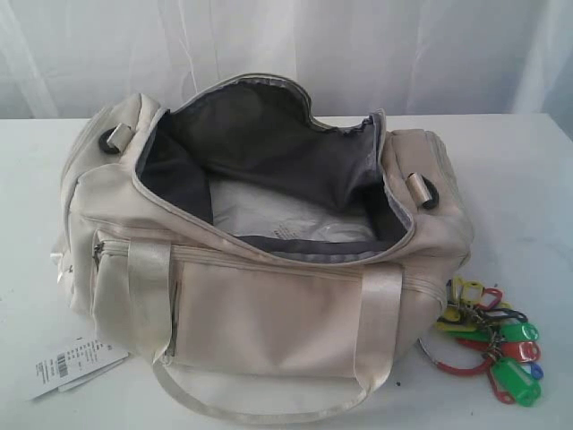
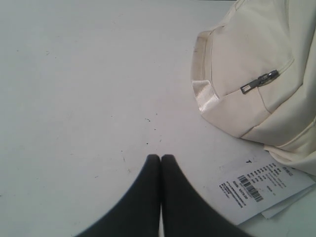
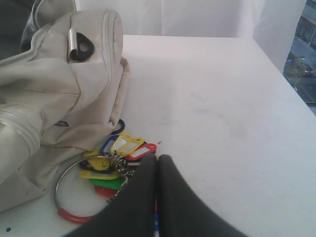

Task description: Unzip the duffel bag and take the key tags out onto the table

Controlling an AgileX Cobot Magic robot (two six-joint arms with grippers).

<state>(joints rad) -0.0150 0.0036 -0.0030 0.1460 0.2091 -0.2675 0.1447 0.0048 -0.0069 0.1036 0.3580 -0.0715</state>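
Observation:
The cream duffel bag (image 1: 269,305) lies on the white table (image 1: 519,179) with its top zipper open, so the grey lining shows. The key tags (image 1: 492,345), green, yellow, red and blue on a metal ring, rest on the table by the bag's right front corner. Neither gripper appears in the exterior view. In the right wrist view my right gripper (image 3: 158,157) is shut and empty, held short of the key tags (image 3: 118,158) beside the duffel bag (image 3: 49,89). My left gripper (image 2: 160,157) is also shut and empty, over bare table (image 2: 74,98) near the duffel bag (image 2: 256,59).
A white barcode label (image 1: 72,363) lies on the table at the bag's left front corner, close to my left gripper, barcode label (image 2: 261,185). A pocket zipper pull (image 2: 259,81) hangs on the bag's end. A white curtain backs the table.

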